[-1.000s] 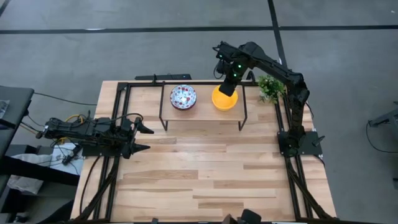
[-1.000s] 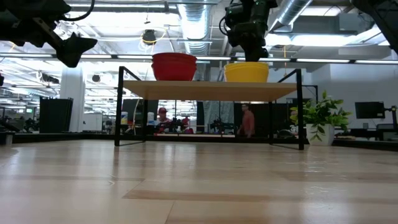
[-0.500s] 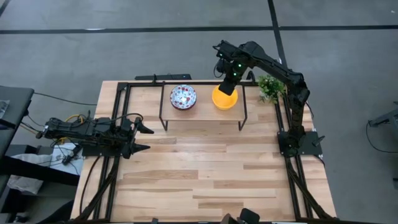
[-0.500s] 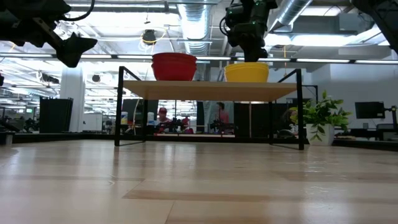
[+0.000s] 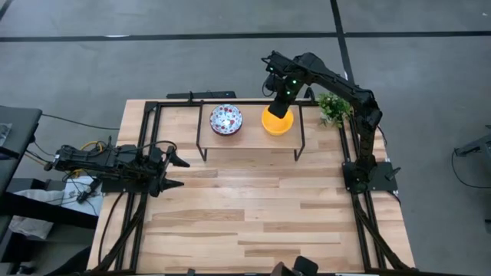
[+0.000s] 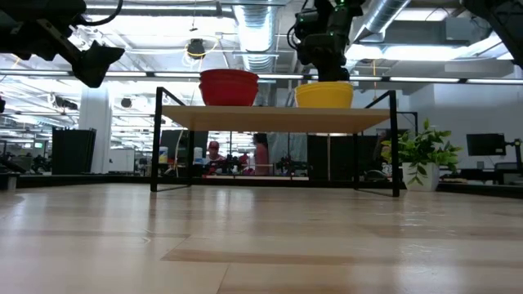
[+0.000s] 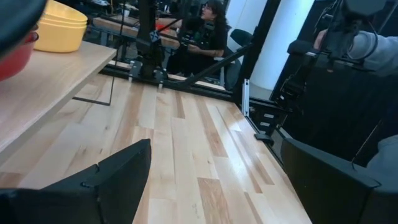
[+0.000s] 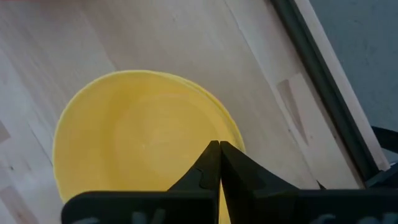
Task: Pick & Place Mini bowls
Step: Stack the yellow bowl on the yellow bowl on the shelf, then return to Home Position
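Both bowl stacks, the yellow bowls (image 5: 276,122) and the speckled bowls (image 5: 226,119), sit on the shelf (image 5: 249,142); the right claw (image 5: 281,107) hangs clenched and empty above the yellow ones, the left claw (image 5: 178,172) released, so the job looks nearly finished.

The two matte black jointed arms (image 5: 337,80) have slim links. The right one carries a small green light (image 5: 289,83). Black pointed fingers (image 8: 211,171) look like flat plastic wedges.

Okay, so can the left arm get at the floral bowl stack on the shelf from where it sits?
Probably yes. The left claw is open and waits beside the shelf, with only bare table between it and the floral bowl stack. The right claw is busy over the yellow bowls.
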Controlling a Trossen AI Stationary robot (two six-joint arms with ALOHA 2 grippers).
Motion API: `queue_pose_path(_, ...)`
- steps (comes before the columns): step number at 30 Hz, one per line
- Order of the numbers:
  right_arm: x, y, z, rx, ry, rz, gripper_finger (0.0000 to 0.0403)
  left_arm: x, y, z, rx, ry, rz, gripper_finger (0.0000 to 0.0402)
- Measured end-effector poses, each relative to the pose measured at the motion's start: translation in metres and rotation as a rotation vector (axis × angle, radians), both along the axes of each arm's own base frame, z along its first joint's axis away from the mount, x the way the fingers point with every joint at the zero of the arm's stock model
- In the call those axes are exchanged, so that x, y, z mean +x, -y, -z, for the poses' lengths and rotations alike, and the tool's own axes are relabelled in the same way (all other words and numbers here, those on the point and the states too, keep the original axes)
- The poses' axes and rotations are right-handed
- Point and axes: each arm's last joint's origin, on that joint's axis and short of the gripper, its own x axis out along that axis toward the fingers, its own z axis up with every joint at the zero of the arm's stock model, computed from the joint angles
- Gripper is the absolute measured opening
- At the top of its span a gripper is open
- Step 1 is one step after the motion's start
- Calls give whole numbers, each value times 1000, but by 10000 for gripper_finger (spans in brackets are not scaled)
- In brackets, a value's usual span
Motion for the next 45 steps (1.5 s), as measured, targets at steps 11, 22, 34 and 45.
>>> queue_pose_path(11,-1,2,-9,-29,36,5,0,0,0,0,0,0,0,356)
queue_pose_path(22,-3,8,-6,-30,29,24,0,0,0,0,0,0,0,356)
queue_pose_path(34,-16,-39,-77,-117,261,-100,0,0,2,-1,-12,5,57,356)
queue_pose_path(45,-66,-117,-137,-160,556,-337,0,-1,3,-4,-19,34,108,356)
